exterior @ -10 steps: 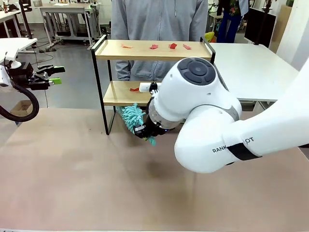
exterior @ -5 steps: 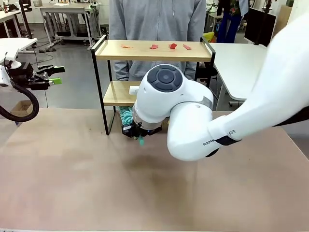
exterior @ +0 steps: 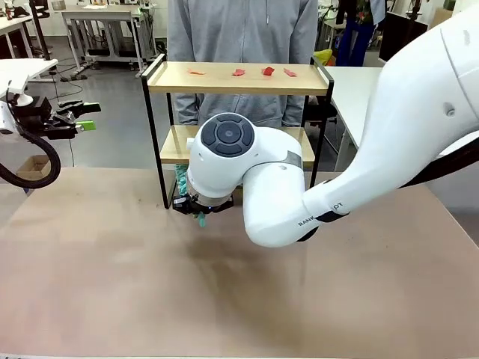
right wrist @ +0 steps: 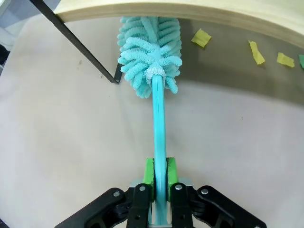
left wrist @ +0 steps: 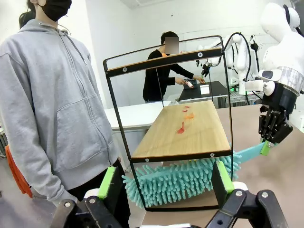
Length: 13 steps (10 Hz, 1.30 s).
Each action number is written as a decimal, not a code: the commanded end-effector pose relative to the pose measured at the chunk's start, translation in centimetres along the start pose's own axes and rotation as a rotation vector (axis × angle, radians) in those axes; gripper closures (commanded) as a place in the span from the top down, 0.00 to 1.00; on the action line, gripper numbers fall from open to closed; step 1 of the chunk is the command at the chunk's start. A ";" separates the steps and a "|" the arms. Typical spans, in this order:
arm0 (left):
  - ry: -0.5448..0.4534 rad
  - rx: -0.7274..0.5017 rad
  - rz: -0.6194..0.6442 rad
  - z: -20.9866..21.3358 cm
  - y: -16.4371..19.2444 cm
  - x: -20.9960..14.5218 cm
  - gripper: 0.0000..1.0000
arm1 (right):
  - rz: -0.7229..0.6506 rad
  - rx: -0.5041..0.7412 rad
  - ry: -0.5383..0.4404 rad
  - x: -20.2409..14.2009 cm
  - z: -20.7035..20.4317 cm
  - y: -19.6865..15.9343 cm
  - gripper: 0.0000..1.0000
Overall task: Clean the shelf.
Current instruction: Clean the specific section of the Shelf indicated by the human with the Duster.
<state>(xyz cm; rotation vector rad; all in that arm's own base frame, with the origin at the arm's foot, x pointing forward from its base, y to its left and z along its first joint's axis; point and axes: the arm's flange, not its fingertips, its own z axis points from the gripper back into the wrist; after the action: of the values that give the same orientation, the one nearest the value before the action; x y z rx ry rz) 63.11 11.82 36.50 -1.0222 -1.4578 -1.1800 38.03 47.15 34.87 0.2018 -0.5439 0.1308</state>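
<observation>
The right fingers (right wrist: pixel 149 172) clamp the duster (right wrist: pixel 158 118) by its handle, just over the surface (exterior: pixel 112 284). Its head lies under the lower board of the shelf (exterior: pixel 224 78), which stands at the surface's far edge with red scraps (exterior: pixel 268 71) on top. The left fingers (left wrist: pixel 107 183) stand apart, off left. A person (exterior: pixel 243 30) stands behind.
</observation>
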 end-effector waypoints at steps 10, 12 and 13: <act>0.007 -0.008 0.000 0.0 -0.2 0.3 1.00 | -0.032 -0.072 0.017 -0.8 -1.4 -1.1 0.13; 0.007 -0.008 0.000 0.0 -0.2 0.3 1.00 | -0.061 -0.095 0.005 -1.2 0.3 -3.0 0.13; 0.007 -0.008 0.000 0.0 -0.2 0.3 1.00 | -0.075 -0.110 0.018 -1.3 0.7 -4.1 0.13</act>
<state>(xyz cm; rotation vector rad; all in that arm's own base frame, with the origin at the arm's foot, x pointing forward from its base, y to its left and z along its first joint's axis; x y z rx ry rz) 63.11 11.83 36.50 -1.0221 -1.4578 -1.1799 38.11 44.40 33.31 0.1315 -0.5294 0.0544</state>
